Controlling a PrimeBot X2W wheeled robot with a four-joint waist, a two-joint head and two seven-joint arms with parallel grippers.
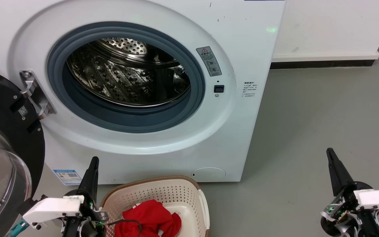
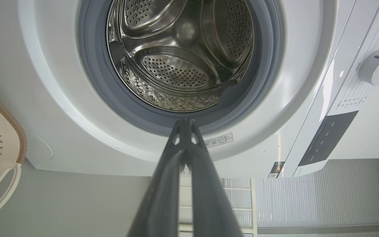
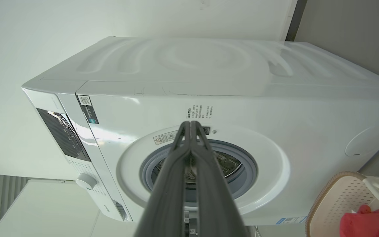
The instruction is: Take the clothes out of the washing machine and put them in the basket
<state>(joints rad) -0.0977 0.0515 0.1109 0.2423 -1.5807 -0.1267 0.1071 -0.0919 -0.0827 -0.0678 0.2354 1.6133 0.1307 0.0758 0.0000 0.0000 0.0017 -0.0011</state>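
Left gripper: we saw its two dark fingers pressed together to the tips, clamped on nothing. It pointed up just left of the basket, clear of the machine's front. In its own wrist view the joined tips lined up with the lower edge of the grey seal.
Right gripper: we found its fingers likewise together and holding nothing. It stood over the grey floor, well apart from the machine and the basket.
Clothes: we saw them as a crumpled red heap lying inside the basket.
Basket: it sat on the floor just in front of the machine, below the opening.
Washing machine: its round opening faced us, and the perforated steel drum was in plain sight.
Door: it hung swung wide on its hinge at the left.
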